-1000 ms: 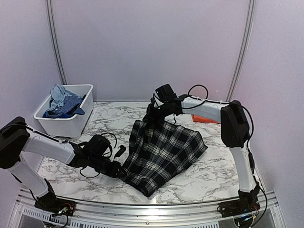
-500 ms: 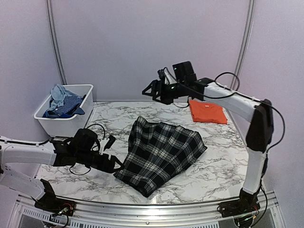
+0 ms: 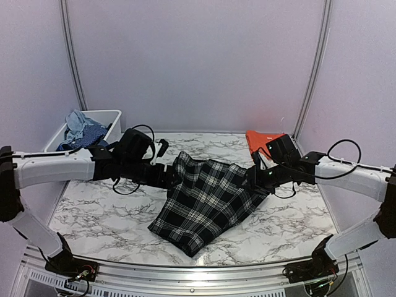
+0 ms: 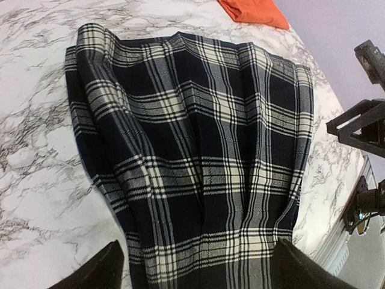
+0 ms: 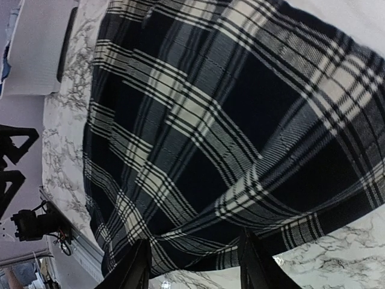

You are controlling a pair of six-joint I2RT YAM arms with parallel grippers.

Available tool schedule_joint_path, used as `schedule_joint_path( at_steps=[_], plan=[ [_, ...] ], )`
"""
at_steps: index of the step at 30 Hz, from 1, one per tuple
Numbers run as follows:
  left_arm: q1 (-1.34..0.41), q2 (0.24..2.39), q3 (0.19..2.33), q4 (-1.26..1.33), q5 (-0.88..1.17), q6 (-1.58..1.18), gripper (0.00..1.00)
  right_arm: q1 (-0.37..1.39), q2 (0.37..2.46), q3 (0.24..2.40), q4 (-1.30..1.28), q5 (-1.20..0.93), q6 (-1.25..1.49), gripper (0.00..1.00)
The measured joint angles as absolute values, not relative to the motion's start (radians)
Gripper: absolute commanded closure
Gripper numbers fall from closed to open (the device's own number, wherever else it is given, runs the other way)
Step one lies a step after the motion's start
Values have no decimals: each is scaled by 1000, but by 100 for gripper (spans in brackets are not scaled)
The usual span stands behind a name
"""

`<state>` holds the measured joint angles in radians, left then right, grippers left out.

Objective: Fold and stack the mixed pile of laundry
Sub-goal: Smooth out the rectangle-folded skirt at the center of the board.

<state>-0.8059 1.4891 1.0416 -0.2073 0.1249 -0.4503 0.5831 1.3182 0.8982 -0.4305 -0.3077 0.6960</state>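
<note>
The black-and-white plaid piece (image 3: 210, 201) lies loosely spread and rumpled on the marble table, long axis running from back to front. My left gripper (image 3: 171, 177) hovers at its back left edge, jaws wide open over the cloth (image 4: 192, 150) with nothing gripped. My right gripper (image 3: 252, 177) is at the plaid's right corner, open, its fingers hovering above the cloth. A folded orange T-shirt (image 3: 260, 140) rests at the back right, and its corner (image 4: 252, 11) shows in the left wrist view. A pale blue piece (image 3: 77, 121) sits in the bin.
The white plastic bin (image 3: 114, 117) stands at the back left, partly behind my left arm, with dark blue patterned cloth (image 3: 86, 136) inside. The table's metal front rail (image 3: 185, 272) runs along the near edge.
Both grippers went from shut to open. The left arm swung from the plaid's front left to its back left edge. The right arm lifted away, then dropped to the plaid's right corner.
</note>
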Motion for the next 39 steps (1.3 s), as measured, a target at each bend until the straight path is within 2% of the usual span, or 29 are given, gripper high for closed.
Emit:
schedule_joint_path(
  at_steps=[3,9,13,19,21,24,26,29,31,34,39],
  plan=[
    [-802,1620,1158,-219,161,-436,38,579,1346,874,-419,-301,702,62],
    [-793,1830,1276,-217,265,-427,52,569,1549,934,-323,-301,677,68],
    [-752,1870,1203,-207,294,-453,56,541,1729,1042,-314,-300,629,71],
    [-633,1888,1107,-186,313,-491,56,503,1952,1224,-307,-323,536,72],
    [-608,1892,1108,-171,315,-495,51,500,2008,1298,-300,-324,503,72],
    [-590,1889,1107,-158,315,-495,23,498,2090,1419,-321,-333,439,68],
    [-585,1863,1098,-155,308,-479,3,497,2119,1481,-343,-339,400,60],
    [-583,1750,1054,-162,279,-452,1,495,2101,1532,-381,-354,340,45],
    [-583,1636,1023,-162,266,-434,1,495,2051,1536,-400,-375,310,39],
    [-583,1445,995,-147,264,-421,1,506,1930,1519,-402,-425,311,38],
    [-583,1314,908,-44,384,-460,1,590,1711,1389,-259,-547,425,39]
  ],
)
